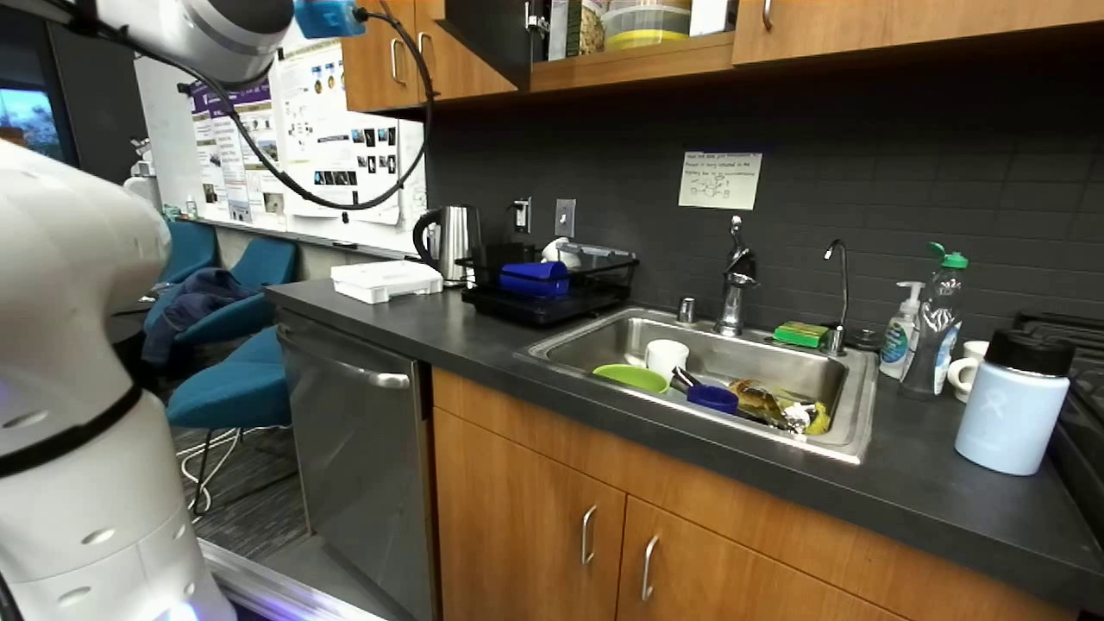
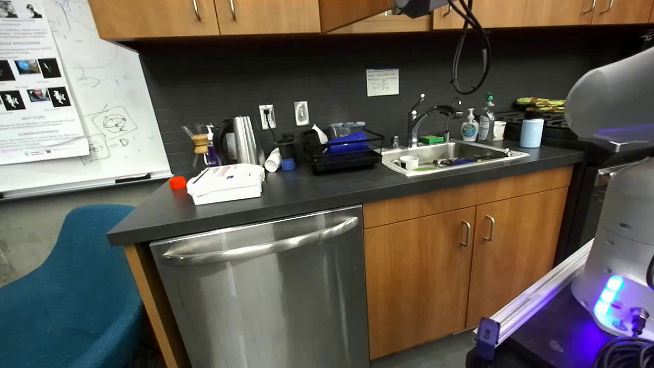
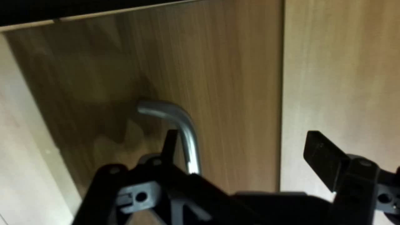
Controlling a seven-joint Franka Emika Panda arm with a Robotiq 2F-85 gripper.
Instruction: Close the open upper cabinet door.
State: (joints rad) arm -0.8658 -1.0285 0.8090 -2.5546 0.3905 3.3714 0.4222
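The upper cabinet door (image 1: 492, 34) stands open, its dark inner side showing and a hinge at the edge of the opening. It also shows in an exterior view (image 2: 352, 11) as a brown panel angled outward. In the wrist view a brown wooden panel (image 3: 231, 78) carries a bent silver bar handle (image 3: 187, 134); I cannot say for certain that it is the same door. My gripper (image 3: 242, 137) is open. Its left finger is beside the handle, which lies between the fingers; contact cannot be told. The right finger is over a lighter panel. Both exterior views leave the gripper out of frame.
Closed upper doors (image 1: 914, 30) flank the opening, which holds food containers (image 1: 647, 24). Below are the sink (image 1: 849, 431), a dish rack (image 1: 552, 306), a kettle (image 1: 457, 237) and a white box (image 1: 386, 280). The arm's cable (image 2: 485, 56) hangs under the cabinets.
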